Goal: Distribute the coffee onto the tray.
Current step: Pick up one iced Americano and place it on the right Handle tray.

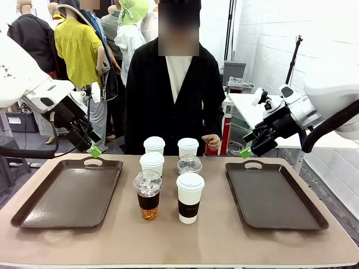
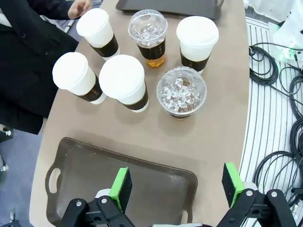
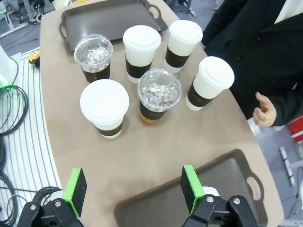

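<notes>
Presently, coffee (image 1: 152, 163): six cups between left tray (image 1: 67, 196) and right tray (image 1: 275, 196).
Left gripper (image 2: 176, 186): spread, empty.
Right gripper (image 3: 133, 189): spread, empty.

White brick wall (image 1: 269, 33) at right; white side table (image 1: 244, 105) before it; black cables (image 2: 263, 60) across ribbed grey floor (image 2: 265, 124).

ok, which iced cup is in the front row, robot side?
The left iced cup, standing beside the front paper cup. The other iced cup sits a row back, behind that paper cup.
</notes>
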Controlling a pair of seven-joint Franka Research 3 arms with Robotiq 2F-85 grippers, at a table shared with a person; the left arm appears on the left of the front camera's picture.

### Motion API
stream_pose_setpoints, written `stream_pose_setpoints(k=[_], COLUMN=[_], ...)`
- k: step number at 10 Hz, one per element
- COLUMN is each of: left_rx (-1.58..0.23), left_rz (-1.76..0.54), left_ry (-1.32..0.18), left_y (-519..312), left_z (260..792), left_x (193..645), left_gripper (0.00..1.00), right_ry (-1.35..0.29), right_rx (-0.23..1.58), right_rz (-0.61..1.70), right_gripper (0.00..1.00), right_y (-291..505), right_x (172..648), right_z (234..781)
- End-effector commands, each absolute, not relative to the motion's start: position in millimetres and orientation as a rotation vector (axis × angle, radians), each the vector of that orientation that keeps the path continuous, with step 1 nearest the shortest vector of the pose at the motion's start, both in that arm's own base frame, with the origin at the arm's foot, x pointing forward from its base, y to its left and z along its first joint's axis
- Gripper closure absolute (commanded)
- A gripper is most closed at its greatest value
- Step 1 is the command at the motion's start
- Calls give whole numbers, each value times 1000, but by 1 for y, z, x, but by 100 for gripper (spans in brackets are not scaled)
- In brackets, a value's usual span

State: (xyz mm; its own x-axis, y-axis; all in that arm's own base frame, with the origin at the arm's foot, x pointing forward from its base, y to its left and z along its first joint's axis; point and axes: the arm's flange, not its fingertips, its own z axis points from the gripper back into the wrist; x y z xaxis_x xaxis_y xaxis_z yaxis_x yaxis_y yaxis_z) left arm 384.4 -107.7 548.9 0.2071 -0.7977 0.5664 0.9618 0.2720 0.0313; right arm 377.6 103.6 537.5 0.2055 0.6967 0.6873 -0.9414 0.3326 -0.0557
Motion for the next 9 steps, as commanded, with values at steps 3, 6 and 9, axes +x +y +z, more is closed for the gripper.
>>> stream_pose_setpoints(k=[3,6,9], left_rx=[-386,-386,-386], left_rz=[-1275,-1275,-1275], left_ry=[-544,-544,-544], left_y=[-106,-106,-106], left_z=[548,548,548], left_x=[385,385,385], left_gripper=[0,0,0], right_ry=[-708,-708,-708], right_rx=[445,445,445], right_rz=[1206,1206,1206], right_gripper=[0,0,0], right_y=[104,104,104], right_x=[381,381,381], right_z=[536,536,536])
